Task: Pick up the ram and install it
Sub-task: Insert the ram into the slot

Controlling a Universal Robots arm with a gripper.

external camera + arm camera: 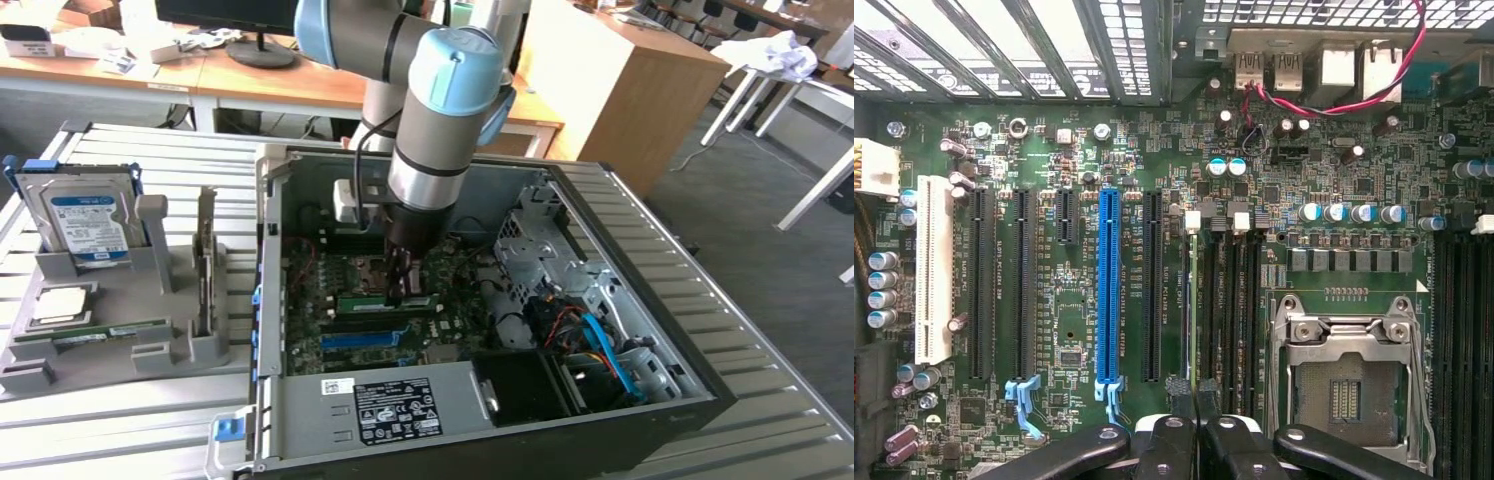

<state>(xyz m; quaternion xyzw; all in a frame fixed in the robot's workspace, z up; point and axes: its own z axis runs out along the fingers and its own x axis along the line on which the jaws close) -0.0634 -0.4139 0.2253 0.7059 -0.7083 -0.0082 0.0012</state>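
A: Green, thin circuit-board ram stick (1189, 300) stands edge-up in a motherboard slot, pinched between the nearly shut fingers of the gripper (1192, 440). Pickup done; whether it is fully seated can't be told.

B: Around it: blue expansion slot (1108, 295) at nine o'clock of the stick, silver processor socket (1349, 375) at three. Open computer case (694, 395) walls crowd the arm.

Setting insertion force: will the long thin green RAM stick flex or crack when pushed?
Thin green RAM stick: probably stiff along its edge, but could bow or crack under sideways load. Likely light; pinched narrowly by the end effector, it may pivot.
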